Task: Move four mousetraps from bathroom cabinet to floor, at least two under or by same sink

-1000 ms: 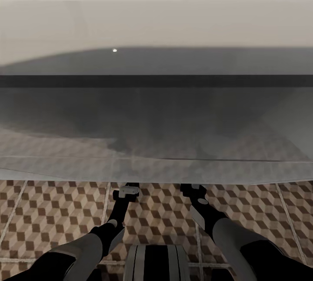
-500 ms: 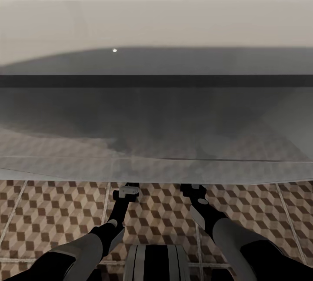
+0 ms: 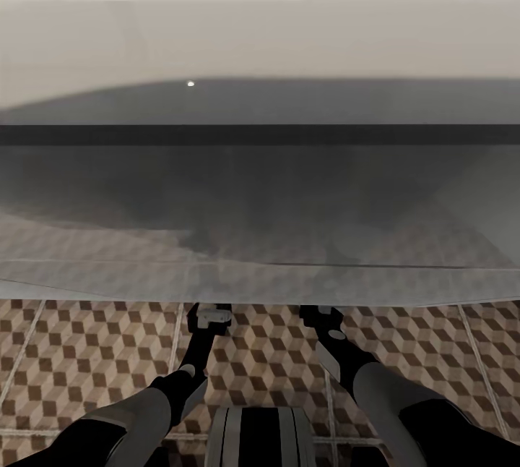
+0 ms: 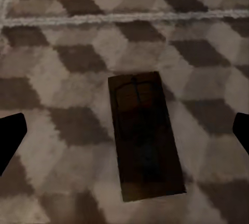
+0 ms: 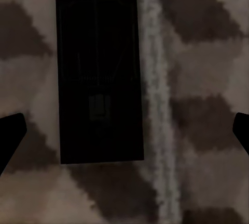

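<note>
Head view: both arms reach under the glossy white unit (image 3: 260,40) over the bathroom floor (image 3: 87,351); unchanged from the earlier frames except that the left gripper has opened. Left wrist view: left gripper (image 4: 124,135) jaws spread wide, empty, a mousetrap (image 4: 145,135) lying flat on the tiles between them. Right wrist view: right gripper (image 5: 124,135) likewise wide and empty above a second mousetrap (image 5: 98,73) beside a grout line (image 5: 155,104).

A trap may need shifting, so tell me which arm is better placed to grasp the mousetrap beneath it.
Left, narrowly. Both grippers are open, but the left gripper has the left mousetrap level with its fingertips on the bathroom floor; the right mousetrap lies mostly ahead of the right gripper.
</note>
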